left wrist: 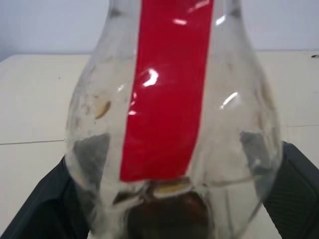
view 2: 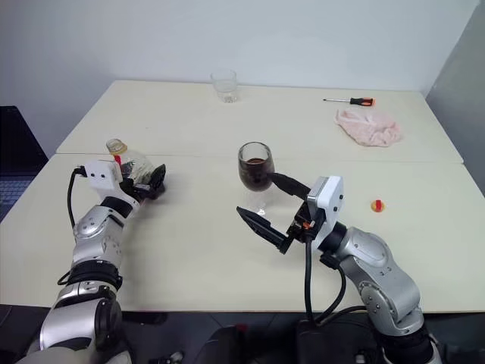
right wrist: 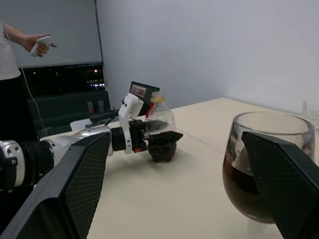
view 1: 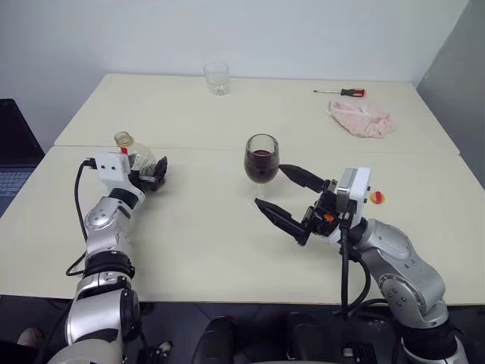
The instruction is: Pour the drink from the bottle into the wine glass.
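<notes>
Left eye view: the bottle (view 1: 135,154) is stood upright on the table (view 1: 189,243) between the spread fingers of the left gripper (view 1: 154,177), apparently let go. The wine glass (view 1: 261,159) is seen holding the dark drink (view 1: 261,164) mid-table, with the right gripper (view 1: 286,196) parked wide open just beside it, nothing held.

The wine glass (view 1: 261,158) stands mid-table, its bowl partly filled with the dark drink (view 1: 261,167). Well off to its left the bottle (view 1: 135,155) stands upright with no cap on, the left gripper (view 1: 154,176) around its base, fingers spread. Just right of the glass the right gripper (view 1: 289,199) hovers — black fingers wide apart, holding nothing. Beyond the glass stands a tumbler (view 1: 217,78); far right of that — a screwdriver (view 1: 342,92) and a pink cloth (view 1: 362,118).
</notes>
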